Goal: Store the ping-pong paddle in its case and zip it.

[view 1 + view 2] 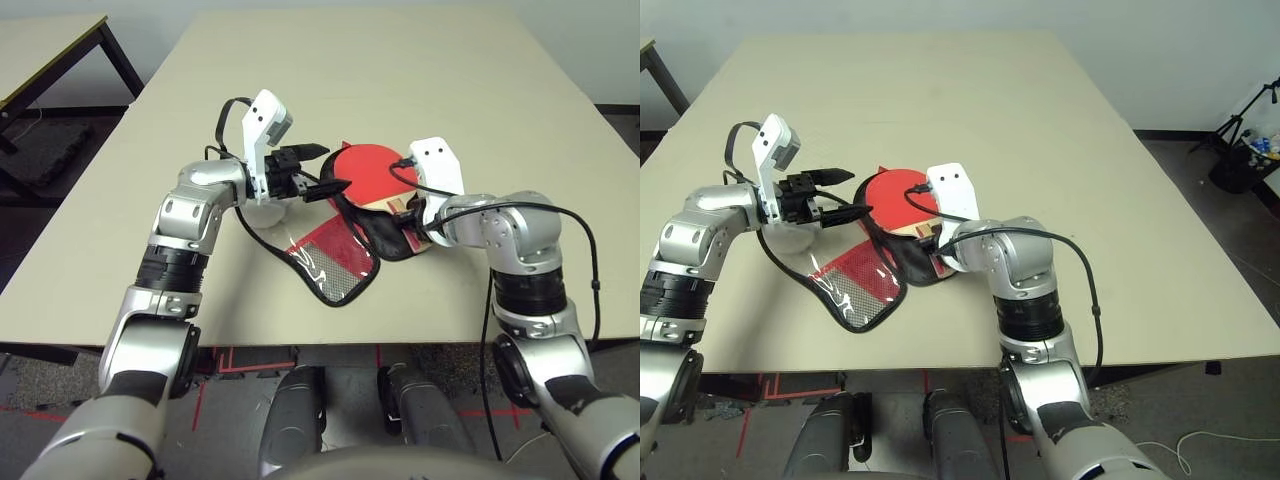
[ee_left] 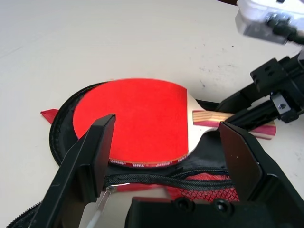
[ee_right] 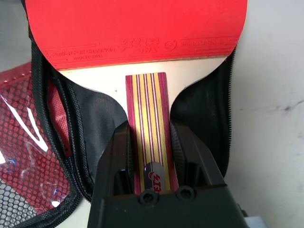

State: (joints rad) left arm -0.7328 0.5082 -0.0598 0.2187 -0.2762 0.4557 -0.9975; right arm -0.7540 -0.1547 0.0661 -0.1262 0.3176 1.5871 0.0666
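We have the round, red-rubber-faced paddle with its striped light wooden handle (image 3: 148, 121) lying on the black lining of the opened, paddle-shaped soft fabric case with black zipper edging (image 3: 102, 111), on the pale tabletop (image 1: 330, 60). Our black right gripper (image 3: 151, 159) is closed around the handle, a finger on each side, so the right arm is the nearer one. The paddle's long axis runs straight out ahead of those fingers: handle between them, red face beyond. Our black left gripper (image 2: 166, 166) stands wide and empty on the other side, near the case's red mesh-pocket flap (image 1: 335, 255). As we judge it, the coming move turns on that line: we need the blade and handle settled along the lining's own length before the flap can fold over and the zipper close.
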